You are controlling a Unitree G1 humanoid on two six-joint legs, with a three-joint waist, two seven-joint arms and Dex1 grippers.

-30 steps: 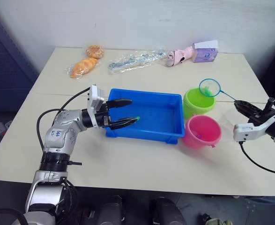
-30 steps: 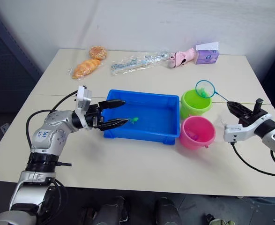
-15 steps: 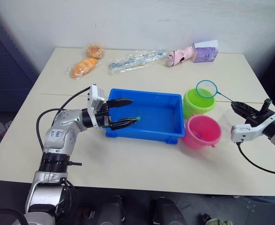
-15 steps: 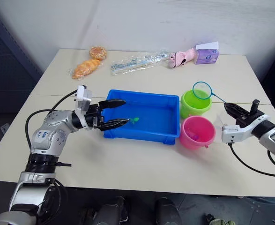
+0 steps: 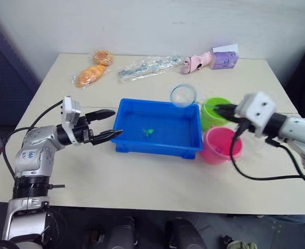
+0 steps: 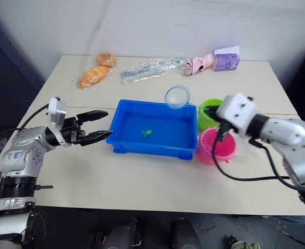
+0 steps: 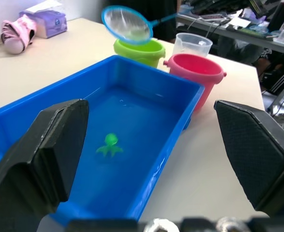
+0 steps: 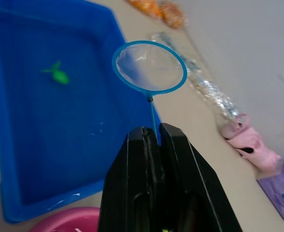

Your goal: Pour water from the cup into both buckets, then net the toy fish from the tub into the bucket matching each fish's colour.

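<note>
While the right gripper [image 8: 151,140] pinches the thin handle of the net [image 5: 183,95] between fingers pressed together, the light blue hoop hangs in the air above the far rim of the blue tub [image 5: 129,147], at about one o'clock from the tray's centre. A single green toy fish [image 5: 148,132] lies in the shallow water near the middle of the tub. The lime green bucket [image 5: 210,115] stands just beside the tub's right end at roughly two o'clock, the pink bucket [image 5: 220,147] touching or nearly touching it at four o'clock; the right arm reaches over both. In the left wrist view, the clear cup [image 7: 192,44] stands just behind the pink bucket. The left gripper [image 5: 109,123], fingers spread wide and holding nothing, hovers at nine o'clock off the tub's left end. Along the table's far edge lie wrapped pastries [image 5: 94,69] at eleven o'clock, a clear plastic packet [image 5: 149,66] at twelve, and a pink toy [image 5: 196,61] beside a purple box [image 5: 225,59] at one.
</note>
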